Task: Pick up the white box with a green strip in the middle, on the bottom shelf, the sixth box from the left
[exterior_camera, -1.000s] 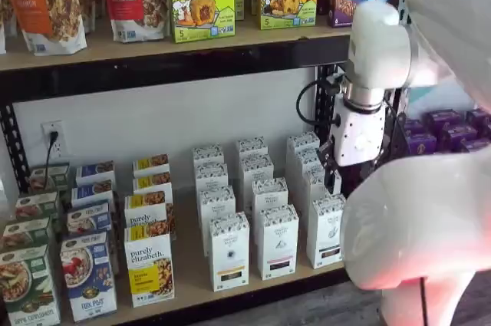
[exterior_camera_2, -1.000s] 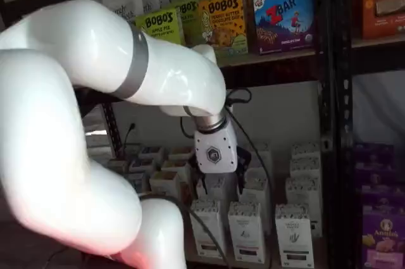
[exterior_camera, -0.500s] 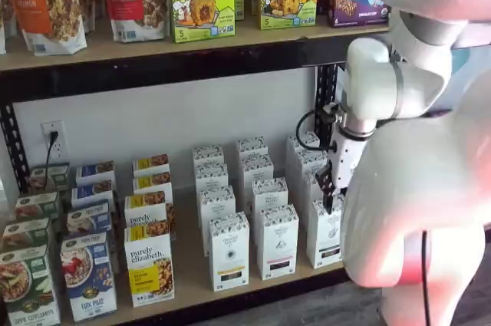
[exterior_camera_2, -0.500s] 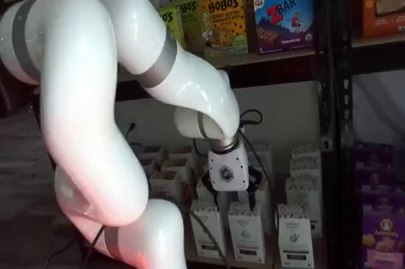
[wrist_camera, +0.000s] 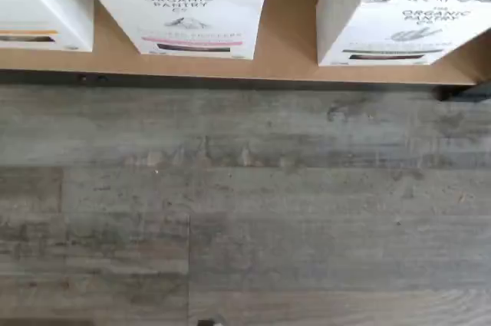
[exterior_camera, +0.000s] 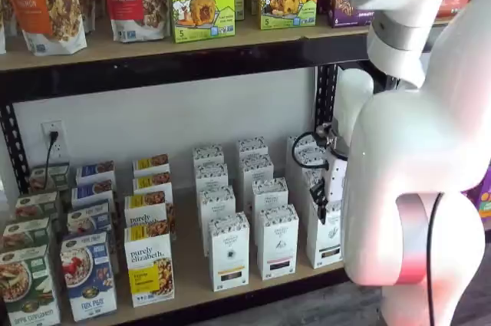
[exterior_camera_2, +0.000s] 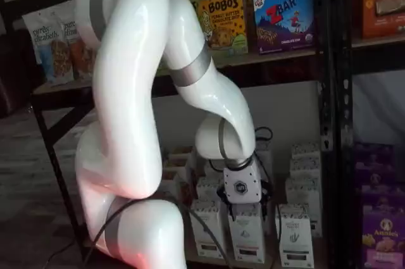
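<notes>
The white box with a green strip (exterior_camera: 326, 235) stands at the front right of the bottom shelf (exterior_camera: 188, 268). It also shows in a shelf view (exterior_camera_2: 295, 236) and in the wrist view (wrist_camera: 399, 15). My gripper (exterior_camera: 321, 207) hangs low in front of the right column of white boxes. Its black fingers show, side-on. In a shelf view the gripper (exterior_camera_2: 244, 208) sits just above the front row. It is open. It holds no box.
Two more white boxes stand beside the target, one with a pink strip (wrist_camera: 180, 4) and one with an orange strip (wrist_camera: 34, 4). Cereal boxes (exterior_camera: 149, 265) fill the shelf's left. A black upright (exterior_camera_2: 329, 117) stands to the right. The wrist view shows grey plank floor (wrist_camera: 245, 203).
The arm has swung its elbow up and lowered the gripper from mid-height to just above the front row of white boxes.
</notes>
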